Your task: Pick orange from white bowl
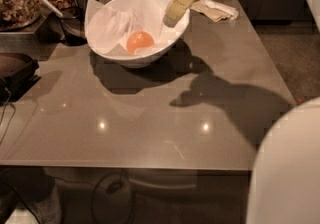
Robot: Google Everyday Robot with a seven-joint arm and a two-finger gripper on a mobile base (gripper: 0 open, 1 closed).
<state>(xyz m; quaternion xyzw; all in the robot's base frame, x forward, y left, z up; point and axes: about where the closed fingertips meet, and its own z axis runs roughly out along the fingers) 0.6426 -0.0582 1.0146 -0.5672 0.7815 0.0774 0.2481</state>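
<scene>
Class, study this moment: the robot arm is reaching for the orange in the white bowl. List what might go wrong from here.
1. The gripper hangs over the right rim of the white bowl. If it descends there, it may strike the rim and tip or shove the bowl.
2. The orange lies on crumpled paper. The gripper might snag the paper with it, or the round fruit may roll away.
</scene>
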